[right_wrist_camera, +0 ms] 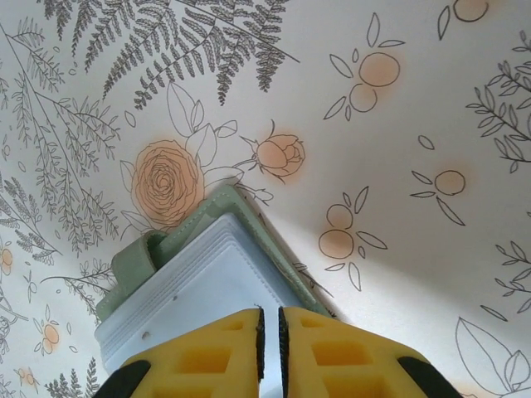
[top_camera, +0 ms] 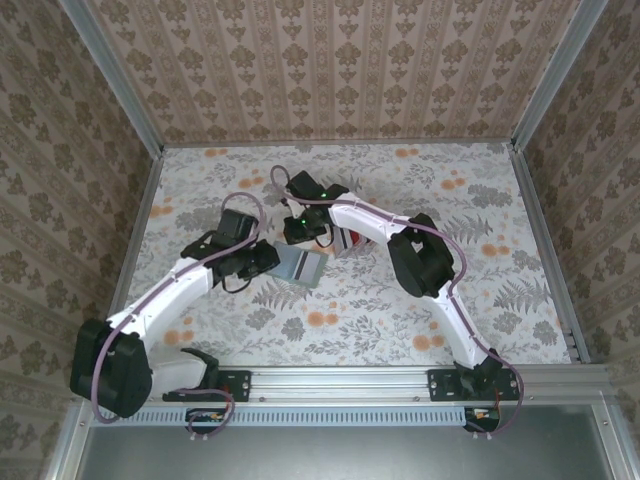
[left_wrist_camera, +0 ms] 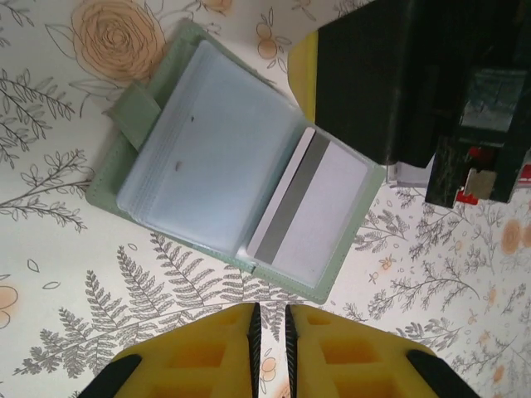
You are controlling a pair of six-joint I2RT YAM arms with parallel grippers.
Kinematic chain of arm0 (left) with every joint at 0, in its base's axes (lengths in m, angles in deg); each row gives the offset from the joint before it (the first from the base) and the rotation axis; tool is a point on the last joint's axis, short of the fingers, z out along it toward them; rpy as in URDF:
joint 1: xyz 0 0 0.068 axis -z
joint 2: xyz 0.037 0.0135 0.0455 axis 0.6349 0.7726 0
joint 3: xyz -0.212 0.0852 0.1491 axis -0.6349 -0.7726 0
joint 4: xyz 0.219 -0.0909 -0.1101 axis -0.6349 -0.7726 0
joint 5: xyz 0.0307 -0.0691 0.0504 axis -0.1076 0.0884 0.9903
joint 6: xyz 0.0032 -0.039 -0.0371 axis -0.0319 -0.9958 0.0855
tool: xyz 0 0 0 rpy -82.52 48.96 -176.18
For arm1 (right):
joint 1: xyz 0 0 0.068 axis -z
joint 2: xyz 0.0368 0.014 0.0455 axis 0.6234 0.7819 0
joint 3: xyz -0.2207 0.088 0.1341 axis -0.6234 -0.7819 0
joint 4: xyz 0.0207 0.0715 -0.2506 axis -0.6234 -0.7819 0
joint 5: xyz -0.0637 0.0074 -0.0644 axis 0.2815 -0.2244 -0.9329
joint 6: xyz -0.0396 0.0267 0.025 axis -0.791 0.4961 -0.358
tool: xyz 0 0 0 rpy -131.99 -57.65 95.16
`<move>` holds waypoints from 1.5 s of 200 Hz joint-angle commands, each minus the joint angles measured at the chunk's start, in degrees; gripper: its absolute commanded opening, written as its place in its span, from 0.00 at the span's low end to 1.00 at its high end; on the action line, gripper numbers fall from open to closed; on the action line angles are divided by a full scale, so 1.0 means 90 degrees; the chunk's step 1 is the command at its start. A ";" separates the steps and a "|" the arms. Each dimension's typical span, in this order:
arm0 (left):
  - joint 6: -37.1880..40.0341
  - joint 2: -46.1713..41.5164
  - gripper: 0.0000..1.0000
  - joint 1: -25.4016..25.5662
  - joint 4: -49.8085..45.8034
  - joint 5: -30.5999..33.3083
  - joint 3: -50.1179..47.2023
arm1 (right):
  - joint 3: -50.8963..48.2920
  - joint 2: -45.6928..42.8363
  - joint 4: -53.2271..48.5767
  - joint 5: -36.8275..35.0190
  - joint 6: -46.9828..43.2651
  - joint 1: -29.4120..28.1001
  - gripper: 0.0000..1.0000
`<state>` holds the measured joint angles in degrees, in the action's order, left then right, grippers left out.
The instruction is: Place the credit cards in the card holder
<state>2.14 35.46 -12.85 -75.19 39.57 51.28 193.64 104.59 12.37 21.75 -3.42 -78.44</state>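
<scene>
The card holder (top_camera: pixel 301 266) lies open on the flowered table, grey-green with clear plastic sleeves (left_wrist_camera: pixel 207 166). A white card with a grey stripe (left_wrist_camera: pixel 309 209) sits in its right-hand pocket. More credit cards (top_camera: pixel 348 241), red and white, lie just right of the holder, partly hidden under the right arm. My left gripper (left_wrist_camera: pixel 271 319) hovers at the holder's near edge, its jaws a narrow slit apart with nothing between them. My right gripper (right_wrist_camera: pixel 270 319) hangs over the sleeves (right_wrist_camera: pixel 199 290), its jaws almost together and empty; its black body (left_wrist_camera: pixel 390 75) looms at the holder's far corner.
Patterned walls and metal rails (top_camera: pixel 540 240) fence the table on three sides. Both arms (top_camera: pixel 420 260) bend inward over the middle. Bare flowered tabletop (top_camera: pixel 480 190) spreads to the right and behind the holder.
</scene>
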 commanded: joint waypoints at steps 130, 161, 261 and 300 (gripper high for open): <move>0.1038 0.3300 0.36 0.0187 0.0273 -0.1220 0.2885 | -0.3380 -0.3481 0.0965 -0.0329 0.0484 0.2167 0.33; 0.1134 0.4027 0.39 0.0432 0.0248 -0.1540 0.3574 | -0.3752 -0.3572 0.0953 -0.0338 0.0446 0.2612 0.39; 0.1062 0.5208 0.40 0.0681 0.0324 -0.1775 0.4184 | -0.3406 -0.2896 0.0648 0.0335 0.0281 0.2646 0.42; 0.0978 0.5339 0.40 0.0743 0.0402 -0.1822 0.4185 | -0.3284 -0.2815 0.0325 0.0463 0.0183 0.2464 0.42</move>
<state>10.95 82.19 -6.86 -71.65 24.82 87.44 162.23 78.25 18.25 23.73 -0.45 -54.97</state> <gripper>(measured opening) 0.397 0.423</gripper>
